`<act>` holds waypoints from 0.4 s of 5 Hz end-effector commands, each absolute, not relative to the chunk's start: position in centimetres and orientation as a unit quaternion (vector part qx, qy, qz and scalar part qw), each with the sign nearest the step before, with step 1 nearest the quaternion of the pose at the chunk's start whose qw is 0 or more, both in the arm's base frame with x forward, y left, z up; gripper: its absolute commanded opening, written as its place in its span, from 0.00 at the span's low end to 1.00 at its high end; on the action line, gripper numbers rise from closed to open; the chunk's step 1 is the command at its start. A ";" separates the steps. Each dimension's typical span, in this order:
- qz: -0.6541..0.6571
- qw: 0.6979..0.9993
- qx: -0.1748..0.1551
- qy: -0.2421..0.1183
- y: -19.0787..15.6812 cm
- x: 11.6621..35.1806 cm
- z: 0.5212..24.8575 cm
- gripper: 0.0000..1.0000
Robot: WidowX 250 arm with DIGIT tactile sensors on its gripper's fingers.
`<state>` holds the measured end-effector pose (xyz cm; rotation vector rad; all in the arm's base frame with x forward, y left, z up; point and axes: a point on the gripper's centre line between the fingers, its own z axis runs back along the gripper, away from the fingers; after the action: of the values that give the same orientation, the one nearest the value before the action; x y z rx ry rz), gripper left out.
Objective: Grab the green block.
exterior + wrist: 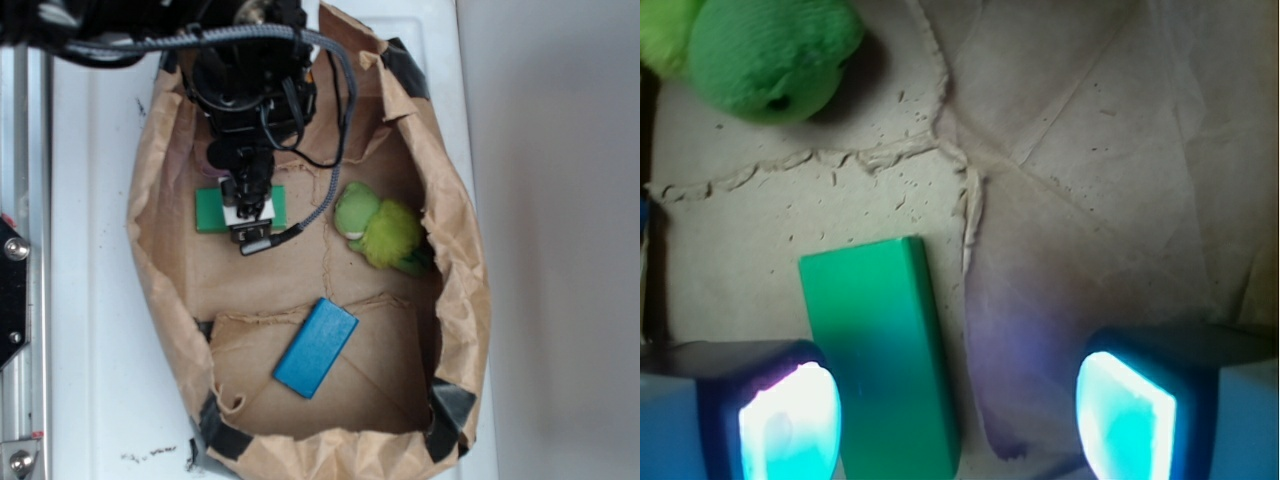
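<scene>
The green block (212,209) lies flat on the brown paper in the upper left of the bag, partly covered by my gripper (250,212) directly above it. In the wrist view the green block (880,350) runs lengthwise between the fingers, close beside the left pad (790,425), with a wide gap to the right pad (1125,415). My gripper (958,420) is open and holds nothing.
A fuzzy yellow-green plush toy (378,230) sits to the right of the block, and shows as the plush toy (765,55) top left in the wrist view. A blue block (316,346) lies lower down. The crumpled paper bag walls (455,250) ring everything.
</scene>
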<state>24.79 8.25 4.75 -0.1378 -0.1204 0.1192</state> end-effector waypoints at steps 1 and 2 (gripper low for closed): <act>0.047 0.992 -0.060 -0.100 7.9 24.9 7.1 1.00; 0.045 0.991 -0.058 -0.111 7.4 25.0 7.0 1.00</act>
<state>24.28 7.79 5.27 -0.1359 -0.1591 0.0957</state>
